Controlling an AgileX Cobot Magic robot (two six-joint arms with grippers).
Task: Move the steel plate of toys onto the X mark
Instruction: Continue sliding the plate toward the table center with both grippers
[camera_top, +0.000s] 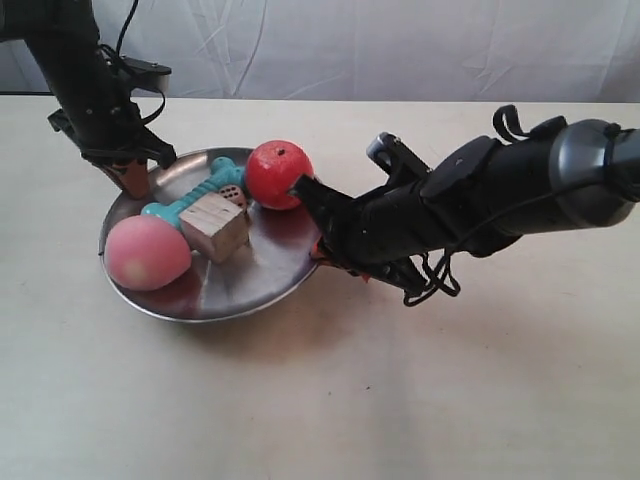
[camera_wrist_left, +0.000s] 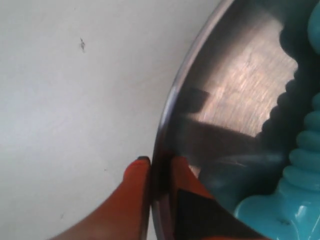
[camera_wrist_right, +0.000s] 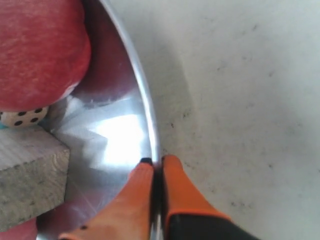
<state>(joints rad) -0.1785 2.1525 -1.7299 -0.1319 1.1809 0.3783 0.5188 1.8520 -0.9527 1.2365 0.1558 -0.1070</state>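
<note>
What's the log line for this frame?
left gripper: slightly open around steel plate rim | right gripper: shut on rim | toys: in plate

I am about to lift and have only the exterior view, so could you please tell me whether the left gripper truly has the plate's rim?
Observer: No. In the left wrist view the left gripper is slightly open around the rim of the steel plate, one orange finger inside and one outside.
Operator: Thank you. And the other side?
Observer: The right gripper is shut on the rim, with the red apple close by inside the plate.
</note>
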